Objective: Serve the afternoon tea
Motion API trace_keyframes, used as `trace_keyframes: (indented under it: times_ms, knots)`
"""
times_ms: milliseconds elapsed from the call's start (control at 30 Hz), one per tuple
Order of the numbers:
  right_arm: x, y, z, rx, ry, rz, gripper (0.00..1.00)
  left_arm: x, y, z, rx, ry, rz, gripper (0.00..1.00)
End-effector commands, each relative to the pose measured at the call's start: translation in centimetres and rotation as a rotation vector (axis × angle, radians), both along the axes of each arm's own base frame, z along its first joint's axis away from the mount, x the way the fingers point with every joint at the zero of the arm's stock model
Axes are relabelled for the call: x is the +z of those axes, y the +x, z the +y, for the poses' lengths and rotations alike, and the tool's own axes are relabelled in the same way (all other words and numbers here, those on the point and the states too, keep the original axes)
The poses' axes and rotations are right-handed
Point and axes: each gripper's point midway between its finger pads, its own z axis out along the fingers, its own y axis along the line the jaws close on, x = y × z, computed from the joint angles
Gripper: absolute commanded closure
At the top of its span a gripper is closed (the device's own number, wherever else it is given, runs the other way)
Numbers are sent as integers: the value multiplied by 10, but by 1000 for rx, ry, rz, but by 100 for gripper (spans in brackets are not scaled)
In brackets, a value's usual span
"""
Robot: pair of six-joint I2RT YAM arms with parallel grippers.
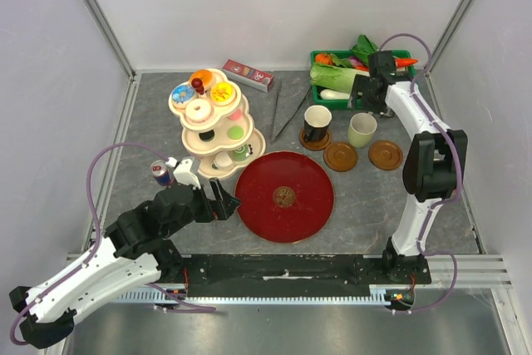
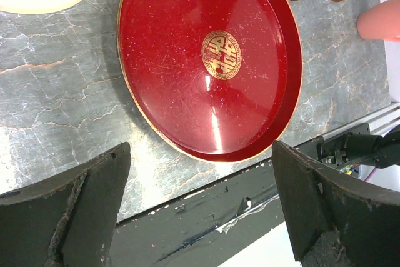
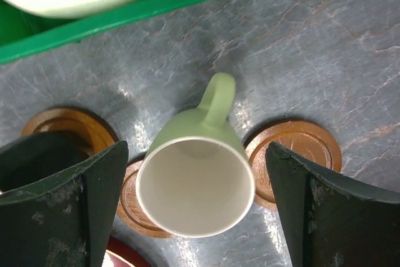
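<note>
A cream tiered stand [image 1: 212, 122] holds small colourful donuts and sweets. A black mug [image 1: 317, 125] sits on a brown coaster. A pale green mug [image 1: 362, 130] stands upright on the table behind two bare coasters [image 1: 341, 156] [image 1: 385, 155]. My right gripper [image 1: 370, 93] is open above the green mug [image 3: 195, 186], one finger on each side of it and not touching it. A bare coaster [image 3: 300, 154] lies to its right. My left gripper [image 1: 224, 203] is open and empty by the left edge of the round red tray [image 1: 285, 196], which also shows in the left wrist view [image 2: 212, 60].
A green crate [image 1: 320, 57] of leafy vegetables stands at the back right, right behind the right gripper; its wall shows in the right wrist view [image 3: 156, 7]. A drink can [image 1: 162, 174] stands beside the left arm. A red box [image 1: 248, 75] and dark tongs [image 1: 287, 110] lie at the back.
</note>
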Motion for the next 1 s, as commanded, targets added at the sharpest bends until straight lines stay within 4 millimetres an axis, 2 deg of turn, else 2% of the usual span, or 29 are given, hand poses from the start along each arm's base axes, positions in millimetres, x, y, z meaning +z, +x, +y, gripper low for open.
trace_keyframes:
  times_ms: [0, 267, 400, 567, 833, 967]
  knots:
    - [0, -10, 7, 50, -108, 34, 2, 5, 4, 0, 29, -18, -13, 1]
    - [-10, -40, -3, 57, -265, 137, 2, 5, 4, -1, 23, -21, -15, 1]
    - [-4, -50, -14, 31, -365, 158, 2, 6, 4, -2, 21, -28, -21, 1]
    - [4, -48, -8, 48, -337, 129, 2, 6, 4, -2, 19, -29, -24, 1]
    - [-5, -63, -6, 60, -311, 174, 2, 12, 3, -1, 17, -52, -41, 1]
    - [-3, -63, -8, 28, -289, 158, 2, 13, 2, -2, 9, -59, -41, 1]
